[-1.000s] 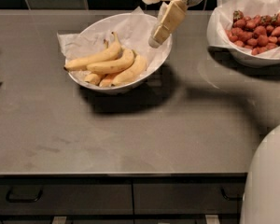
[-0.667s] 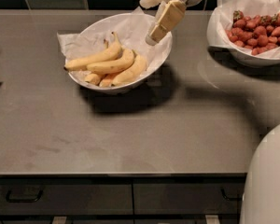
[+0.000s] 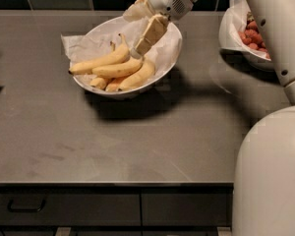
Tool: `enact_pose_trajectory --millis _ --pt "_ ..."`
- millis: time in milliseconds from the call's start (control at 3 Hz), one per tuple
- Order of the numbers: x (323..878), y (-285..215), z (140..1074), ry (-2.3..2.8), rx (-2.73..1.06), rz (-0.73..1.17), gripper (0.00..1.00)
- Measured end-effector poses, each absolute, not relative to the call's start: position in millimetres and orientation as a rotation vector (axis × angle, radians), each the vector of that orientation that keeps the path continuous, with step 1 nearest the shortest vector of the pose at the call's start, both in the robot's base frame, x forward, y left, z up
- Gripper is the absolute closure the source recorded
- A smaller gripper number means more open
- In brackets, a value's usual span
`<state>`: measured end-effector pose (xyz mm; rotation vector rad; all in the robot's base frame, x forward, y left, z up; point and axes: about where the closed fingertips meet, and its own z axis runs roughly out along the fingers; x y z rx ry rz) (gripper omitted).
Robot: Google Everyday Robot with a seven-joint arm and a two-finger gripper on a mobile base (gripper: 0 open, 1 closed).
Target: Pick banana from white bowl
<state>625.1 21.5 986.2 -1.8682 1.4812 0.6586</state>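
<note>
Grey and matte, the counter (image 3: 137, 141) carries two bowls along its far edge. The white bowl (image 3: 173, 58), lined with crinkled white paper (image 3: 91, 45), sits left of centre and holds a small heap of yellow bananas. The longest banana (image 3: 96, 64) lies on top, running from the left rim toward the middle, its stem turned upward. Just nearer lies the banana (image 3: 117, 70), plump and gently curved, with another curved banana (image 3: 141, 75) touching it on the right and two short ones tucked at the near rim.

The cream tool (image 3: 136, 50) reaches in from the far right, slanting down and to the left over the bowl. Its tip hangs just above the right ends of the upper bananas. It is open, and nothing is seen in its hold.

At the far right a second paper-lined bowl (image 3: 231, 31) holds red strawberries (image 3: 250, 39), partly hidden behind the white arm (image 3: 278, 38). The robot's rounded body (image 3: 270, 181) fills the near right corner. Dark drawer fronts (image 3: 88, 208) run below the counter edge.
</note>
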Motion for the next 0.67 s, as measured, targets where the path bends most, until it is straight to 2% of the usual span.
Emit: enact_pose_trajectory --millis 333,667 --pt "639.3 46.7 958.3 1.46 -1.864 0.727 0.21" --pt "639.3 46.7 958.3 1.46 -1.864 0.727 0.2"
